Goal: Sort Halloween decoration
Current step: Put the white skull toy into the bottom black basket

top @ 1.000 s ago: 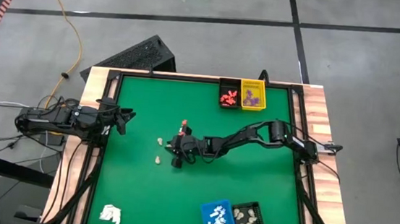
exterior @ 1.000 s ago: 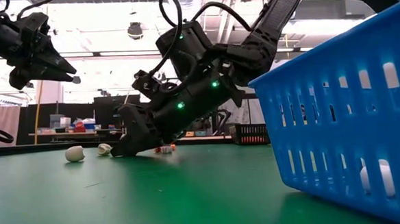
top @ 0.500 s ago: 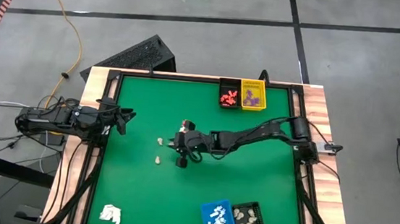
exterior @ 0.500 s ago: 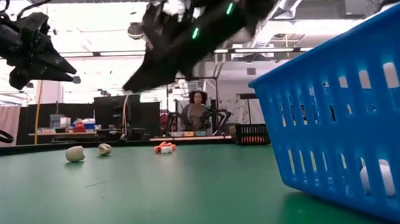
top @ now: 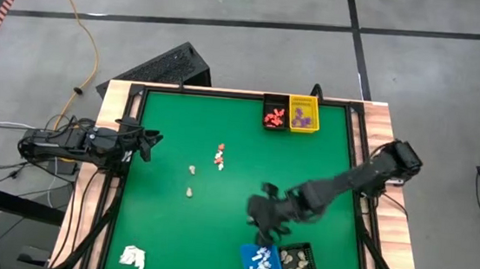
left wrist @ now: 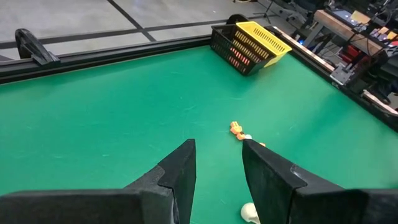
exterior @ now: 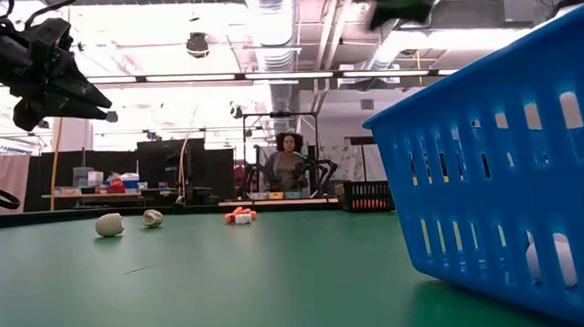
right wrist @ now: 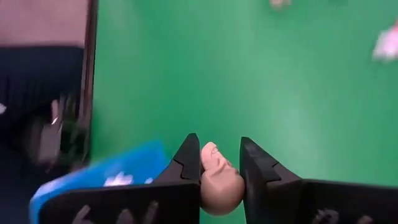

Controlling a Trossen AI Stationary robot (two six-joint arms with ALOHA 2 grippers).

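Surface: a green table mat (top: pixel 171 224) fills the middle of the high view.
Done: orange-red pieces sit in the black bin (top: pixel 274 114) and purple ones in the yellow bin (top: pixel 303 115) at upper centre; white ones in the blue basket (top: pixel 261 265) and beige ones in the dark basket (top: pixel 298 266) at the bottom.
Left: an orange-and-white cluster (top: pixel 219 157) and two cream pieces (top: pixel 191 181) at centre-left — few remain.
Right gripper (right wrist: pixel 219 163): clamped on a cream-beige piece (right wrist: pixel 217 180), arm stretched low toward the bottom-centre baskets.
Left gripper (left wrist: pixel 217 168): fingers apart, holding nothing — waiting at the left edge.
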